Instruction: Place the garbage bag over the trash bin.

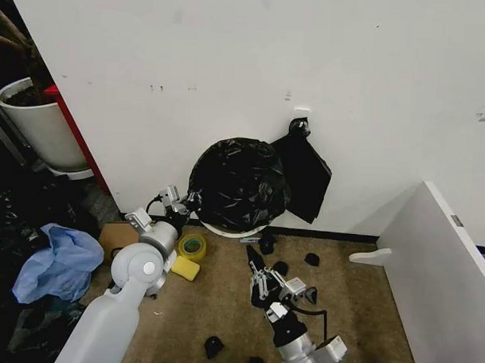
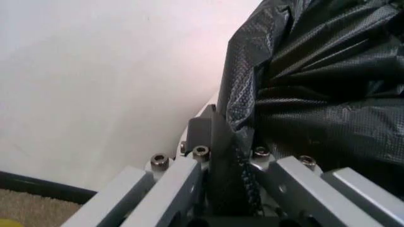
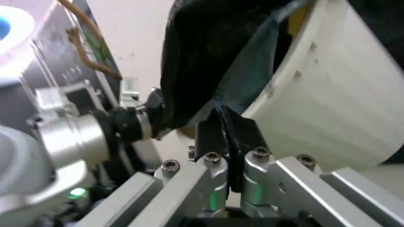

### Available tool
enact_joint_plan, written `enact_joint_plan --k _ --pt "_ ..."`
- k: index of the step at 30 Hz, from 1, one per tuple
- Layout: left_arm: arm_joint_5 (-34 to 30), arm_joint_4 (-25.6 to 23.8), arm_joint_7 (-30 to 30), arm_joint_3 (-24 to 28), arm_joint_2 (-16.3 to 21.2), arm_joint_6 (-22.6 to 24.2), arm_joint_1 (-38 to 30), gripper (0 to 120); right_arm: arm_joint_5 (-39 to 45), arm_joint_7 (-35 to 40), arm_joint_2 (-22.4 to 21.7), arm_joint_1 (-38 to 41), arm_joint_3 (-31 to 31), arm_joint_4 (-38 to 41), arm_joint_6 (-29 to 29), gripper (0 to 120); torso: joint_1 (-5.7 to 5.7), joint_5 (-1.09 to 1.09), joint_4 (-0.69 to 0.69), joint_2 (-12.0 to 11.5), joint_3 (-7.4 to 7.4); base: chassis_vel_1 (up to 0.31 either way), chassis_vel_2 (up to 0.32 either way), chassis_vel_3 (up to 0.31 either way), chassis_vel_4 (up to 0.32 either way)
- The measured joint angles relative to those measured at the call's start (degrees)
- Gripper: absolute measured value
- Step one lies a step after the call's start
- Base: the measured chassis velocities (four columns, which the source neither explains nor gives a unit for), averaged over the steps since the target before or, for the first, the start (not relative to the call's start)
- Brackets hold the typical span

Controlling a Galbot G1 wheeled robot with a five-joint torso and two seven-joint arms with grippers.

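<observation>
Draping garbage bag [image 1: 238, 184] over upright trash bin [image 1: 229, 228]

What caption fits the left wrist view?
Left gripper pinches the black garbage bag beside the white wall.

One garbage bag [image 1: 238, 184], one trash bin [image 1: 233, 229] beneath it, two grippers, one yellow tape roll [image 1: 192, 246], one yellow sponge [image 1: 185, 268], one plant pot [image 1: 41, 127] at ten o'clock.

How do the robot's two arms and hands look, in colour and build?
Both arms are silver-grey with rounded joints. The left hand and right hand have flat black fingers on grey metal links fastened with silver bolts. A black cable loops beside the right wrist.
</observation>
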Motion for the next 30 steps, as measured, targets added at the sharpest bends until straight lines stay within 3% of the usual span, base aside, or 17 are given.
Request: enact_joint_plan --k 2,8,11,13,17,18,22,26,30 --pt "-0.02 0.0 -0.01 0.02 0.06 0.02 0.03 1 -3.83 2.36 0.44 0.03 -0.37 -0.2 0.21 0 0.0 0.0 0.0 0.0 0.0 0.0 0.0 0.0 0.0" --pt "0.03 0.19 -0.01 0.48 0.01 0.05 0.06 1 -18.88 11.59 1.72 -0.07 -1.38 0.37 -1.42 23 0.0 0.0 0.0 0.0 0.0 0.0 0.0 0.0 0.0" --pt "0.1 0.24 -0.02 0.59 -0.05 0.05 0.05 1 -21.73 13.18 1.83 -0.05 -1.4 0.55 -2.26 30 0.0 0.0 0.0 0.0 0.0 0.0 0.0 0.0 0.0" --pt "0.25 0.35 -0.05 0.87 -0.24 0.1 0.03 1 -27.67 16.84 1.89 -0.1 -1.45 1.09 -5.4 43 0.0 0.0 0.0 0.0 0.0 0.0 0.0 0.0 0.0" --pt "0.32 0.39 -0.06 0.99 -0.3 0.13 0.0 1 -28.65 17.66 1.9 -0.1 -1.72 1.4 -6.46 50 0.0 0.0 0.0 0.0 0.0 0.0 0.0 0.0 0.0" --pt "0.41 0.46 -0.07 1.09 -0.33 0.16 -0.06 1 -28.74 17.94 1.93 -0.01 -2.15 1.67 -7.27 60 0.0 0.0 0.0 0.0 0.0 0.0 0.0 0.0 0.0" --pt "0.66 0.58 -0.11 1.24 -0.54 0.2 -0.15 1 -28.19 17.81 2.39 0.96 -2.59 1.95 -8.2 77 0.0 0.0 0.0 0.0 0.0 0.0 0.0 0.0 0.0" --pt "1.14 0.58 -0.12 1.41 -0.76 0.21 -0.05 1 -26.12 17.41 2.94 2.0 -3.03 2.11 -9.26 84 0.0 0.0 0.0 0.0 0.0 0.0 0.0 0.0 0.0" --pt "1.34 0.58 -0.12 1.46 -0.88 0.22 0.05 1 -24.96 17.03 3.21 2.65 -3.09 1.97 -9.54 80 0.0 0.0 0.0 0.0 0.0 0.0 0.0 0.0 0.0"
